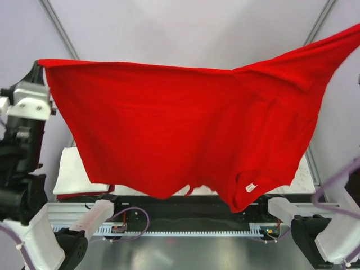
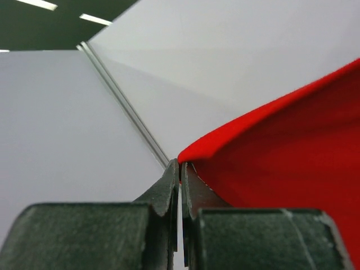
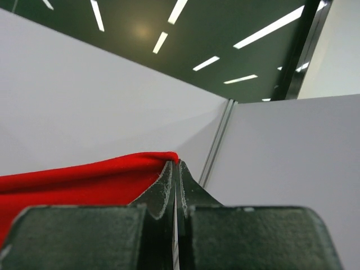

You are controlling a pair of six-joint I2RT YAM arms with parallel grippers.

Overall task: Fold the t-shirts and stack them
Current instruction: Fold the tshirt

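A large bright red t-shirt (image 1: 180,129) hangs spread in the air across the top view, stretched between my two grippers, its lower edge and white label dangling above the table. My left gripper (image 2: 180,166) is shut on the shirt's upper left corner (image 2: 281,152); it shows at the far left of the top view (image 1: 41,66). My right gripper (image 3: 176,163) is shut on the opposite corner (image 3: 73,183); it is off the top view's upper right edge. A folded white t-shirt (image 1: 72,169) lies on the table at the left, partly hidden by the red one.
White enclosure walls (image 1: 169,28) stand behind and to both sides. The white (image 1: 301,177) table top shows at the right, mostly hidden. A metal rail (image 1: 185,228) with cables runs along the near edge between the arm bases.
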